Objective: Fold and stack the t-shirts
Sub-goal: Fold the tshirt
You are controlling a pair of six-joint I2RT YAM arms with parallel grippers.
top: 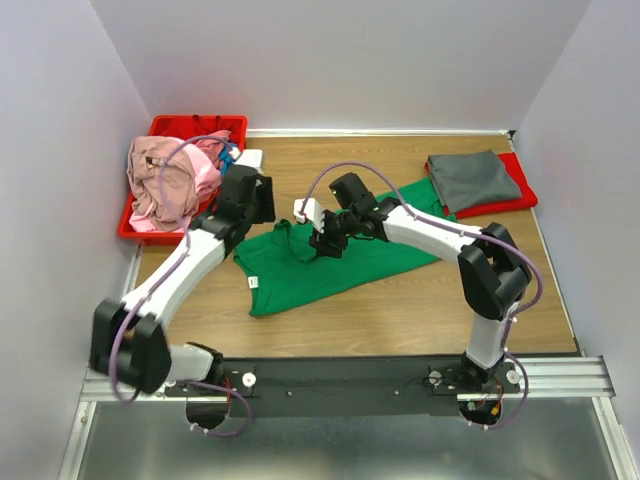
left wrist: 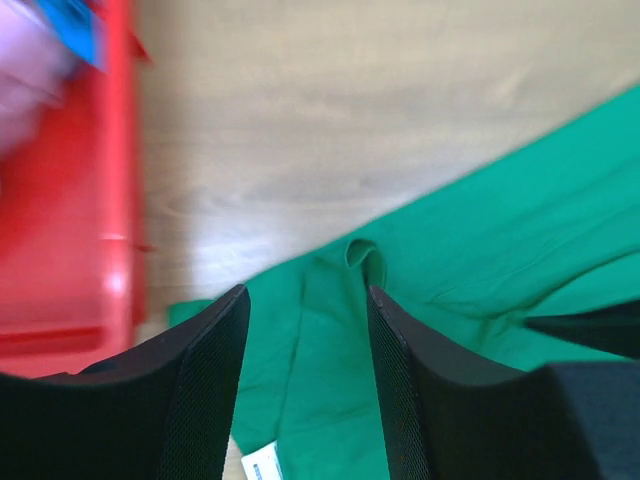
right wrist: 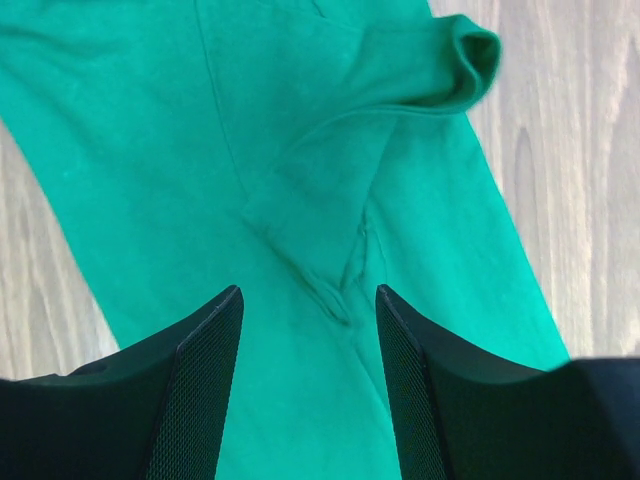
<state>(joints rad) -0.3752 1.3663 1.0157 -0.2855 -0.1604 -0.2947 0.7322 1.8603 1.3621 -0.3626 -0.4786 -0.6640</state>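
A dark rail (top: 350, 372) at the near edge carries both arm bases. Ahead of it a green t-shirt (top: 340, 262) lies rumpled on the wooden table (top: 400, 310). Its long axis runs slantwise from the near left to the far right. A small white label (top: 252, 283) sits at the near-left end.

At the far left a red bin (top: 196, 124) holds a heap of pink t-shirt (top: 165, 185) that spills over its left rim. A scrap of blue t-shirt (top: 229, 156) shows beside the pink.

The left gripper (left wrist: 306, 292) hangs over the shirt's left part near the bin, fingers spread with nothing between them. Green cloth lies below it.

The right gripper (right wrist: 308, 292) is over the middle of the shirt, its fingers likewise spread and holding nothing. Under it a sleeve (right wrist: 350, 180) is folded across the body, its cuff curled open toward the bare wood.

At the far right a grey t-shirt (top: 474, 180) lies folded flat on a folded red t-shirt, just beyond the green shirt's far end.

Pale, plain walls (top: 350, 60) close in the table on three sides.
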